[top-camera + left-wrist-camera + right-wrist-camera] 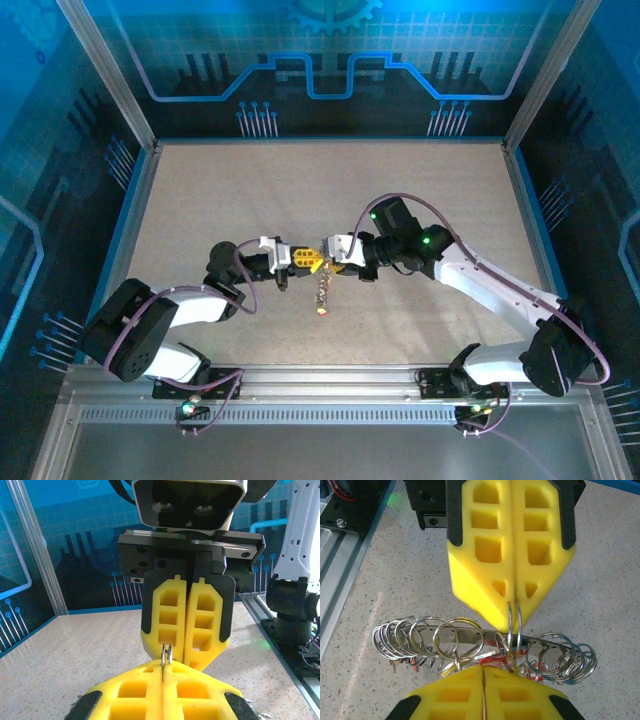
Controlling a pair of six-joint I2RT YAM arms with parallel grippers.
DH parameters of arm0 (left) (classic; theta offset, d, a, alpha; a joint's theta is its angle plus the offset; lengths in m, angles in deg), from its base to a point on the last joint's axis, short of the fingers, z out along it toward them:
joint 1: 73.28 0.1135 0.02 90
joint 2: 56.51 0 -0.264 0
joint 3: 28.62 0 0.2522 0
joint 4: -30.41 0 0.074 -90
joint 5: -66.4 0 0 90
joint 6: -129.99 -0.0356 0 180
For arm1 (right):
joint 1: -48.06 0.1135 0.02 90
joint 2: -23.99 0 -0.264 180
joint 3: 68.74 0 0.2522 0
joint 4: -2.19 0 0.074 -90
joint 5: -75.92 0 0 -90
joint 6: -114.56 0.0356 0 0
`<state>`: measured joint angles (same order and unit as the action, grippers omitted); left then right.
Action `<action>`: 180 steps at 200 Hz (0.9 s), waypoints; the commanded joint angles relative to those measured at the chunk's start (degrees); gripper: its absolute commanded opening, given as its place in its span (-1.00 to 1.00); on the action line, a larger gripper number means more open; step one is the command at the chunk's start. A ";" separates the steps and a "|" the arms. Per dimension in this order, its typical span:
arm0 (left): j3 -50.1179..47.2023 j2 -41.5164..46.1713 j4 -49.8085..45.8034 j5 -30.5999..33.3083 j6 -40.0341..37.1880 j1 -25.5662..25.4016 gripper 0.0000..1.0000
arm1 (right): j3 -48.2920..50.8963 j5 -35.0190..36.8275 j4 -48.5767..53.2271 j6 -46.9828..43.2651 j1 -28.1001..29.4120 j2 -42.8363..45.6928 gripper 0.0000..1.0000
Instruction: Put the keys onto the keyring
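Together: two end effectors (300,259) (328,256), one keyring (514,622)

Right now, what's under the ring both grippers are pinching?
A metal strip strung with loose rings, with red keys showing below it. The right gripper covers part of the keys and the ring's lower end.

In the right wrist view I'm losing the keyring (514,622) at 6 o'clock behind the right claw (484,675), whose fingers the bottom edge is cutting off. The keys (489,656) are hiding behind wire rings (420,637), so I'm not counting them.
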<state>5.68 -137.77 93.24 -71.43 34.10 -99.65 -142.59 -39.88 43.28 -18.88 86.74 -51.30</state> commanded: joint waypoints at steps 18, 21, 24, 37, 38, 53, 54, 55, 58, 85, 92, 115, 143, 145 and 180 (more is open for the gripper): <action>1.99 -0.12 3.56 -0.59 0.39 -1.14 -1.00 | -0.15 -2.15 -2.02 1.28 -0.78 1.64 -0.72; 2.05 -0.21 3.56 -0.52 0.29 -1.14 -1.00 | 0.15 -2.15 -2.32 1.33 -0.91 1.92 -0.71; 2.01 -0.29 3.58 -0.51 0.31 -1.10 -1.00 | 0.41 -2.19 -2.61 1.42 -1.01 2.30 -0.70; 2.20 -0.40 3.60 -0.39 0.64 -1.14 -1.00 | 1.57 -2.15 -3.50 0.92 -1.75 3.52 -0.64; 2.17 -0.40 3.58 -0.36 0.67 -1.09 -1.00 | 1.70 -2.15 -3.51 0.78 -1.80 3.59 -0.64; 2.50 -0.72 3.56 -0.70 0.98 -1.25 -1.00 | 2.65 -2.15 -3.97 -0.33 -2.33 4.64 -0.62; 2.50 -0.73 3.56 -0.69 1.02 -1.28 -1.00 | 2.76 -2.15 -4.05 -0.33 -2.35 4.67 -0.62; 2.54 -0.79 3.56 -0.69 0.99 -1.30 -1.00 | 2.82 -2.10 -4.13 -0.33 -2.37 4.74 -0.62; 2.64 -0.91 3.57 -0.76 0.93 -1.29 -1.00 | 3.01 -2.20 -4.32 -0.33 -2.42 4.95 -0.62; 3.07 -1.36 3.56 -0.77 0.84 -1.29 -1.00 | 3.94 -3.50 -6.32 -0.58 -3.12 6.17 -0.58; 3.03 -1.32 3.56 -0.77 0.88 -1.29 -1.00 | 3.89 -3.56 -6.33 -0.68 -3.32 6.21 -0.57; 3.08 -1.54 3.56 -1.43 0.79 -1.38 -1.00 | 4.48 -3.78 -7.65 -0.34 -3.69 6.94 -0.56; 3.01 -1.01 3.56 -1.78 1.32 -1.41 -1.00 | 4.72 -4.36 -8.16 0.02 -4.05 6.76 -0.55; 2.97 -1.01 3.56 -1.75 1.36 -1.47 -1.00 | 4.66 -4.52 -8.17 0.02 -4.02 6.67 -0.55; 3.42 -1.27 3.56 -1.67 1.56 -1.48 -1.00 | 3.55 -7.51 -7.46 0.04 -4.00 4.92 -0.63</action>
<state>7.08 -139.12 93.46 -71.50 34.21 -100.50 -138.57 -43.58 36.63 -18.96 83.33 -45.29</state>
